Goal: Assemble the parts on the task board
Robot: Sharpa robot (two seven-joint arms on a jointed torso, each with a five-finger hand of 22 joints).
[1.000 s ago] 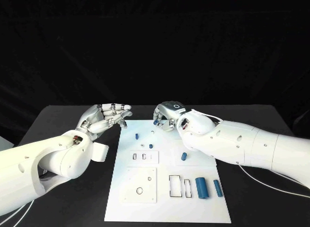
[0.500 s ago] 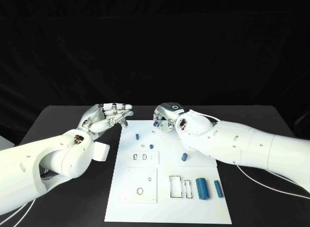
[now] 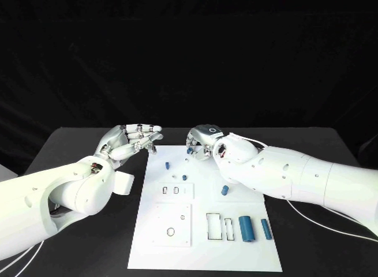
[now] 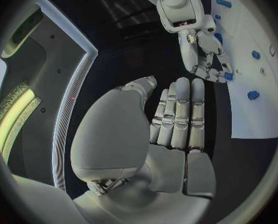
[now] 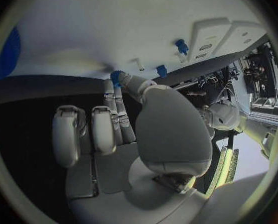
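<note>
The right hand pinches a small blue part at the task board's far edge; it looks light, stiff, probably slippery. The left hand hovers beside the board, empty, fingers apart.

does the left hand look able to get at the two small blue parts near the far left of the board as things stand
Probably yes. The left hand hovers by the task board's far left edge, holding nothing, and the two small blue parts lie close by with bare board around them. The right hand is nearby but off to the side.
</note>
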